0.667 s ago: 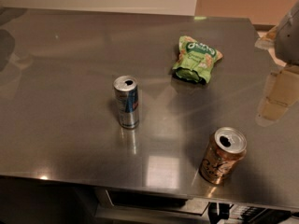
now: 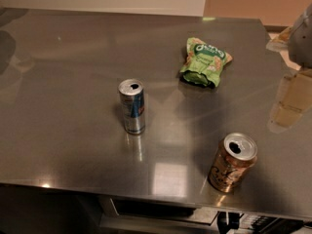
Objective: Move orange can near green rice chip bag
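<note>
Worktop [image 2: 73,82]: grey metal, wide; its left half carries one can, and the front edge runs along the bottom of the view.
Silver-and-blue can [image 2: 132,106]: upright, left of the middle, well apart from the other things.
Green rice chip bag [image 2: 204,62]: lies flat toward the back, right of the middle, with bare metal on all sides.
Orange can [image 2: 232,163]: upright with its top opened, near the front edge, well apart from the bag; the surface between the two is bare.
Pincer [image 2: 303,35]: a pale shape at the right border, above the right edge of the worktop, cut off by the frame. It is apart. It touches nothing.
Reflection: a pale patch on the metal left of the orange can.
</note>
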{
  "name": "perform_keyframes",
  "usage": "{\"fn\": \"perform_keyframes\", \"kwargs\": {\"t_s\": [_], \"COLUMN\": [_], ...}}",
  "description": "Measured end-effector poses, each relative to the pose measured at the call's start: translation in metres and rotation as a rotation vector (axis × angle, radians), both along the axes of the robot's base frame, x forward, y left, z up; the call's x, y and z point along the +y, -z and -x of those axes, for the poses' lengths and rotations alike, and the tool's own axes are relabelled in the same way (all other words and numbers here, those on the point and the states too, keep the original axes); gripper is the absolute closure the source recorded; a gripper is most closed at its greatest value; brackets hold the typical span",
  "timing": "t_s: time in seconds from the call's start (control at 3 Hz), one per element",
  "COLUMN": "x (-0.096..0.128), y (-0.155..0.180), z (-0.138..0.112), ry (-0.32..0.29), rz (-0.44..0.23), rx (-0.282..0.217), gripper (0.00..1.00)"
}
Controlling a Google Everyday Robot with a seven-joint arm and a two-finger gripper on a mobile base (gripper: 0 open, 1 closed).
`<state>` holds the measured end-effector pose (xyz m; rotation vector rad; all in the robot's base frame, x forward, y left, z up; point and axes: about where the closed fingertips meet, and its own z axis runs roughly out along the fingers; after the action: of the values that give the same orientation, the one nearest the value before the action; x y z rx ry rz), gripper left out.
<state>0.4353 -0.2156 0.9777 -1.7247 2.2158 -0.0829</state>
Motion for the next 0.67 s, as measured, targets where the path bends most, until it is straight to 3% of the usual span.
{"fn": "perform_keyframes", "kwargs": {"t_s": [0.67], "x": [0.016], "y": [0.025], "z": [0.034], "ry": [-0.104], "rz": [-0.116], "rx": [0.058], "gripper": [0.00]}}
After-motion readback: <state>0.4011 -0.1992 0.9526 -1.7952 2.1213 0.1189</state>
